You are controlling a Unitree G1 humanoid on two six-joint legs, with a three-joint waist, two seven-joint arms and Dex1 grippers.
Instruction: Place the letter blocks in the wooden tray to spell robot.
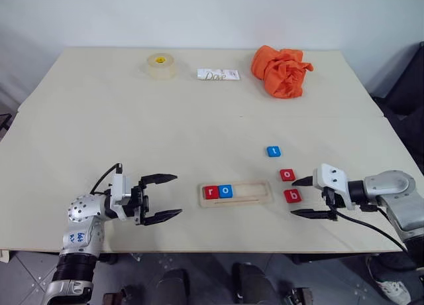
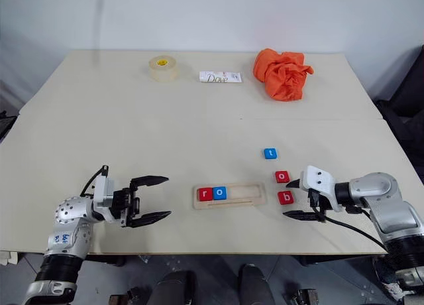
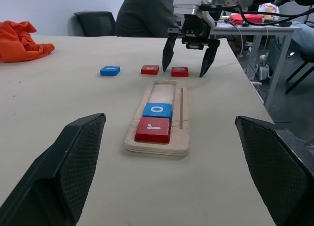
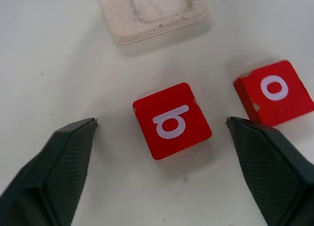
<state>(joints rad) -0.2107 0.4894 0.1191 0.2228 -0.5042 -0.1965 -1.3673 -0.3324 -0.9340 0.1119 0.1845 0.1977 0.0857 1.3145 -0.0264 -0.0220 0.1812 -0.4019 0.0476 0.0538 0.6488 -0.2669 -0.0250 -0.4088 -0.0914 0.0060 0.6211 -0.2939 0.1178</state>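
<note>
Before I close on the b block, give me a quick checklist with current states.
1. Right gripper open: ok.
2. Red b block centered between its fingers: ok.
3. Red o block clear of the closing path: cannot tell, it lies close to one finger.
4. Wooden tray third slot free, beside r and blue o: ok.
5. Left gripper open, apart from the tray: ok.
6. Blue t block out of the way: ok.
</note>
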